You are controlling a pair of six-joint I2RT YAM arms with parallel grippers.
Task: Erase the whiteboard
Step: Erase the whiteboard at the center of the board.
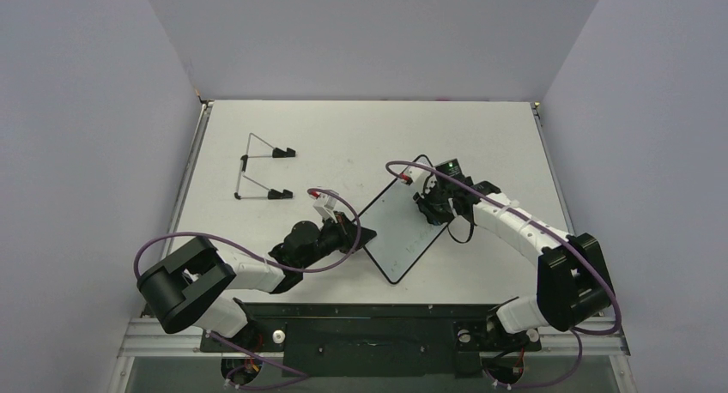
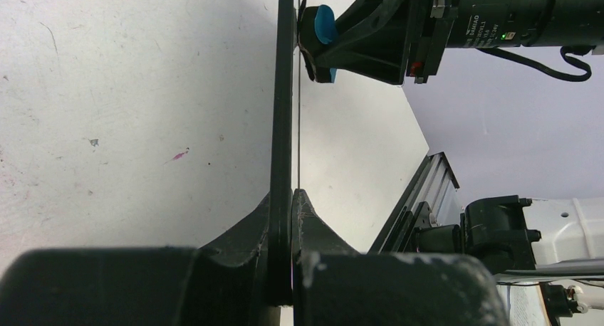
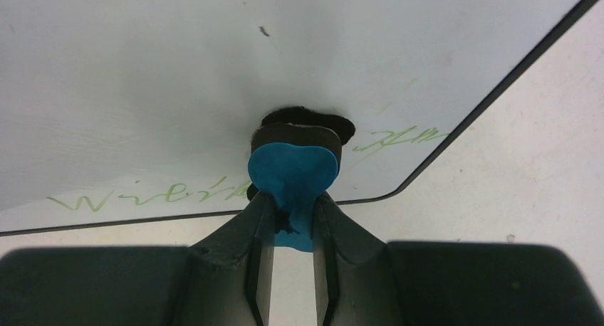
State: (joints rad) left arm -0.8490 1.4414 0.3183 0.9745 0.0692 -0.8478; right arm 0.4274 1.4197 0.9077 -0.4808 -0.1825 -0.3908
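Note:
The whiteboard (image 1: 397, 234) shows as a white diamond with a black rim at mid-table. My left gripper (image 1: 364, 236) is shut on its left edge. In the left wrist view the whiteboard (image 2: 284, 91) is edge-on, and the left gripper (image 2: 292, 198) clamps its rim. My right gripper (image 1: 429, 209) is shut on the blue-and-black eraser (image 3: 292, 171), whose black pad rests against the whiteboard face (image 3: 214, 70) near a lower corner. The right gripper (image 3: 292, 206) pinches the eraser's blue tab. Faint green handwriting (image 3: 142, 198) runs along the bottom edge on both sides of the eraser (image 2: 324, 23).
A thin wire stand (image 1: 257, 170) with black feet lies at the back left of the table (image 1: 481, 136). Grey walls close in three sides. The metal rail (image 1: 369, 333) with both arm bases runs along the near edge.

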